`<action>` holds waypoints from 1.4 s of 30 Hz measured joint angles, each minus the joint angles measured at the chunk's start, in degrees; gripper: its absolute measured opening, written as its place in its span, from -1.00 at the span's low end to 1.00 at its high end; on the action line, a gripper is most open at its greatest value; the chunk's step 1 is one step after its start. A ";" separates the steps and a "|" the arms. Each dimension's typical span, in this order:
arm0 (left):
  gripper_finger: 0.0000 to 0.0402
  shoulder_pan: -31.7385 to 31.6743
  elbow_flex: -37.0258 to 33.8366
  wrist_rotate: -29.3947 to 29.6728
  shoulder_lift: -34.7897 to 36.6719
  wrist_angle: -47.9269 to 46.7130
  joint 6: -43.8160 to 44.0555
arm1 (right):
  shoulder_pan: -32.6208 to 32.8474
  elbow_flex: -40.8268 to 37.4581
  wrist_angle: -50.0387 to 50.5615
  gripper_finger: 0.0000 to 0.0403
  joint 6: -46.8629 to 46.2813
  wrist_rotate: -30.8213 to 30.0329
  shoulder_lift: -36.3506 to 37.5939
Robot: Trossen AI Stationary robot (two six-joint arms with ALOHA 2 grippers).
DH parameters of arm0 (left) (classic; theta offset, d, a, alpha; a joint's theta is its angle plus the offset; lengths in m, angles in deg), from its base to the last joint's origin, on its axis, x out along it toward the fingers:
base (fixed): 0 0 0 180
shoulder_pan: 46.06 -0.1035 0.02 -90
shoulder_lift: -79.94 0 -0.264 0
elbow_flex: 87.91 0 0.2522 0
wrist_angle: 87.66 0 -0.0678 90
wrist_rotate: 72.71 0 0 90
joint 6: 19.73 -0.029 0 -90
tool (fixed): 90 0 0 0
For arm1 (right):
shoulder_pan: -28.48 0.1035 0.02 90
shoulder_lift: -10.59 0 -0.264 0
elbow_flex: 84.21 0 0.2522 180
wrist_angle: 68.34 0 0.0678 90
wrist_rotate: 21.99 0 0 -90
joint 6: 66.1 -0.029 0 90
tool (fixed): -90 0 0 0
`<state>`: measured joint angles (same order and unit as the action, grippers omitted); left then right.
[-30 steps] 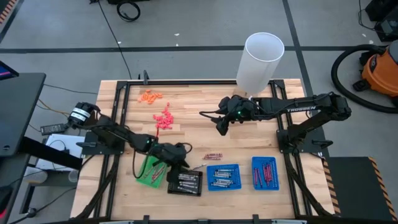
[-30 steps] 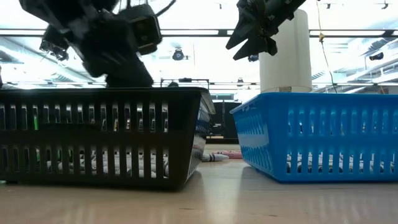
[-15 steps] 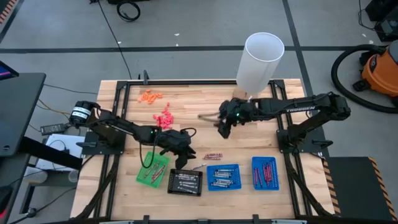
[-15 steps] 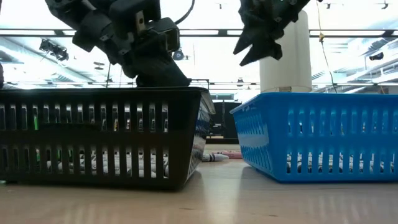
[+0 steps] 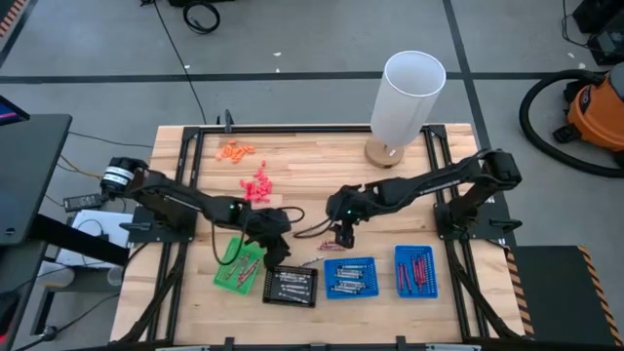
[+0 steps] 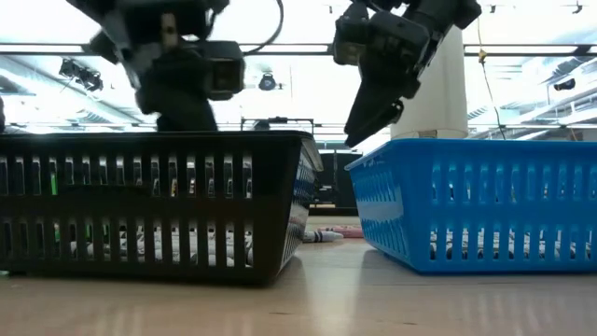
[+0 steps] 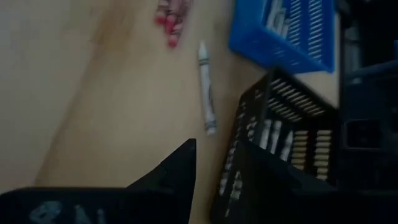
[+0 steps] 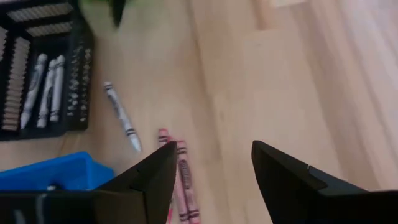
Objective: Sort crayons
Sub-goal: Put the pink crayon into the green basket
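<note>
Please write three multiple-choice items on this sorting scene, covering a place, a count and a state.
1. Where does the loose white crayon lie?
A. on the bare wood beside the black tray
B. inside the white cylinder
C. in the green tray

2. How many blue trays are there?
A. one
B. two
C. four

3. How are the right gripper fingers?
A. open and empty
B. shut on a crayon
C. shut on a tray

Key: 1 A, it rests on wood near that tray's corner; 2 B, two sit side by side; 3 A, a clear gap shows between them.
</note>
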<state>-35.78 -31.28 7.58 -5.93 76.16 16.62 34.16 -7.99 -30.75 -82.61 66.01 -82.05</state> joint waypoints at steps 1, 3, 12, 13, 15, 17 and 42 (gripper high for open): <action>-0.35 0.44 0.02 1.30 1.19 -2.22 0.05 | 0.45 0.00 -0.74 0.07 0.65 0.09 -0.52; -0.35 1.54 -0.01 4.76 4.08 -7.68 0.01 | 1.34 0.00 -1.50 0.05 1.74 0.13 -1.62; -0.35 4.21 0.02 13.72 16.74 -17.63 -1.41 | 3.20 -1.76 -6.51 0.01 2.66 -0.27 -7.36; -0.35 4.33 0.02 14.53 17.80 -18.56 -1.32 | 3.20 -2.35 -6.06 0.01 2.07 -0.22 -7.76; -0.35 4.40 0.02 15.94 19.69 -20.02 -1.15 | 3.19 -3.33 -6.04 0.01 1.27 -0.04 -8.37; -0.35 4.44 -0.02 17.53 21.45 -21.08 -1.12 | 3.23 -4.11 -5.63 0.01 1.20 -0.05 -8.30; -0.35 4.66 -0.02 29.33 30.50 -20.60 -2.68 | 3.13 -7.48 -9.42 0.01 3.35 -1.95 -11.59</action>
<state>-31.12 -31.30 36.91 24.56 55.56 13.94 37.29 -15.47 -40.17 -79.25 64.06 -93.65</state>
